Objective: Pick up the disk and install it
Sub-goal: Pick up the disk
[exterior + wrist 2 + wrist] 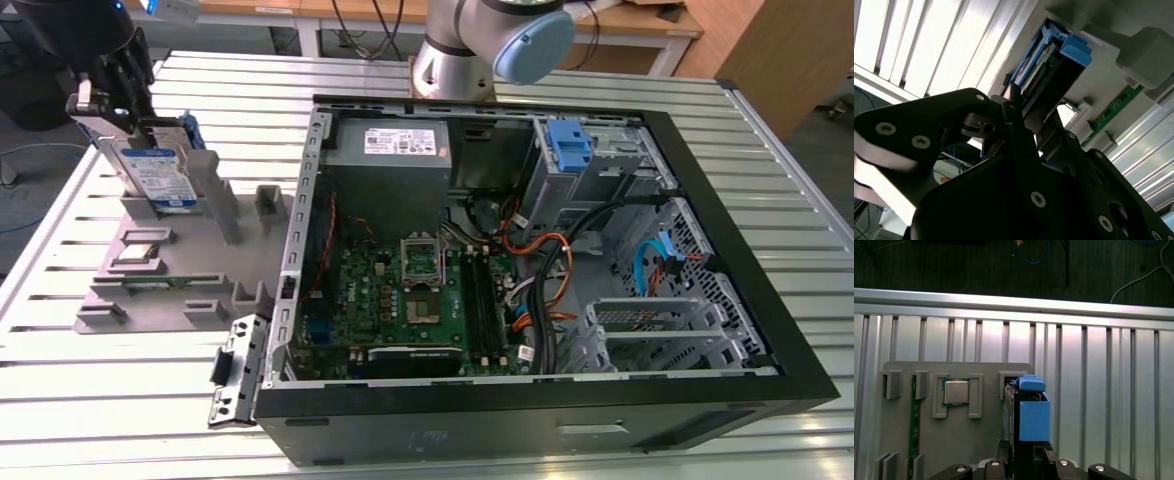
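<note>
The disk (158,175), silver with a blue-and-white label and blue side rails, stands on edge in a slot of the grey holder (174,270) at the exterior view's left. My gripper (134,135) reaches down onto the disk's upper end, with a finger pressed against each flat side. In the first wrist view the disk (1033,420) appears edge-on, its blue rail running up from between my fingers (1004,452). In the second wrist view the disk (1054,75) sits between the dark fingers (1014,107).
The open computer case (534,260) lies at the exterior view's right, with a power-supply box (394,145), a motherboard and a blue bracket (571,150) in its drive bay. The holder also carries a processor chip (955,391) and a green memory stick (915,425). The arm's base (481,40) stands behind the case.
</note>
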Robot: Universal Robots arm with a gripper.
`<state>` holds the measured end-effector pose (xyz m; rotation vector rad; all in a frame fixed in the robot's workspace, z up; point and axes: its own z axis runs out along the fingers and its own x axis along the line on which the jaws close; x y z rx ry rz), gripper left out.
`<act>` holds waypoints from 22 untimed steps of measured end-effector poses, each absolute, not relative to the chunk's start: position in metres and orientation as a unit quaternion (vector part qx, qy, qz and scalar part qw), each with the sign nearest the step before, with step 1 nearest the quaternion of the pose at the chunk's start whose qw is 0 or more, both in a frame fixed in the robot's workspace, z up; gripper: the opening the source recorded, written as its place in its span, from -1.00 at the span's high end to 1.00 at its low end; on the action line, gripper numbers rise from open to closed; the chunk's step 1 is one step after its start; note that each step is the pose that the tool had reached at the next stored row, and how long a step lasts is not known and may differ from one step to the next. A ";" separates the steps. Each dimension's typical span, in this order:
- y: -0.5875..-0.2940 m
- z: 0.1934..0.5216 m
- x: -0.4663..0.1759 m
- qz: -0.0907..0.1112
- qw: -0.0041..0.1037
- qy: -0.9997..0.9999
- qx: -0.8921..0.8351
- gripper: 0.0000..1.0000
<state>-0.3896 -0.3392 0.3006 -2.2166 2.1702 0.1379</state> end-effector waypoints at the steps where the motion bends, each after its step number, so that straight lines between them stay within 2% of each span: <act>1: -0.339 0.301 -0.390 0.044 0.018 0.699 -0.714 0.29; 22: -0.339 0.300 -0.390 0.044 0.020 0.718 -0.695 0.29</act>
